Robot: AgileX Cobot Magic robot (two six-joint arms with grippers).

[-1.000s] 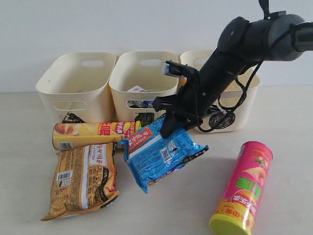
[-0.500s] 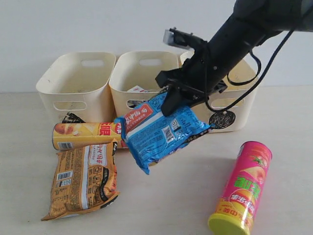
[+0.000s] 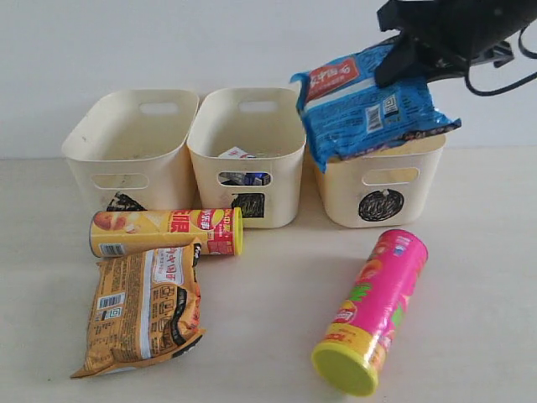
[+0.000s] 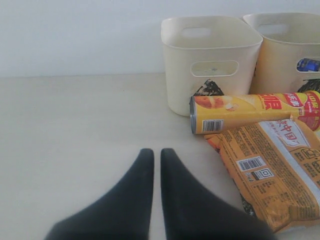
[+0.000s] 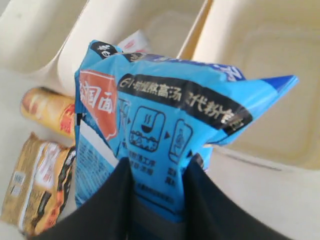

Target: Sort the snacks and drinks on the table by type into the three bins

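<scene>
- A missed drop is judged the main risk: the blue bag [image 3: 369, 105] is hung above the circle-marked bin [image 3: 344, 189], but its lower corner is seen to overhang the rim on the side of the square-marked bin [image 3: 210, 159]. If it is let go here, it could be left caught on the rim or tipped into the wrong bin.
- A slip is also possible. The bag is gripped by 1 edge only, its film looks crinkly, and most of its weight is hung below the fingers.
- The bag looks about as wide as the bin's mouth, so it could end up bridged across the rim unless it is lowered narrow end first.
- The right gripper [image 3: 403, 59] is clamped on the bag's upper edge and is held high over the bins; most of that arm is cut off by the frame.
- The left gripper [image 4: 156, 152] is held low over the table [image 3: 277, 336], with its fingers drawn nearly together and nothing between them. It is pointed toward the triangle-marked bin [image 4: 210, 50].
- 3 snacks are left on the table: the yellow-and-red tube [image 3: 164, 232] is laid just before the bins, the orange bag [image 3: 143, 306] just beside it, and the pink tube [image 3: 373, 311] well apart on its side — it is already rolling to the left across the table.
</scene>
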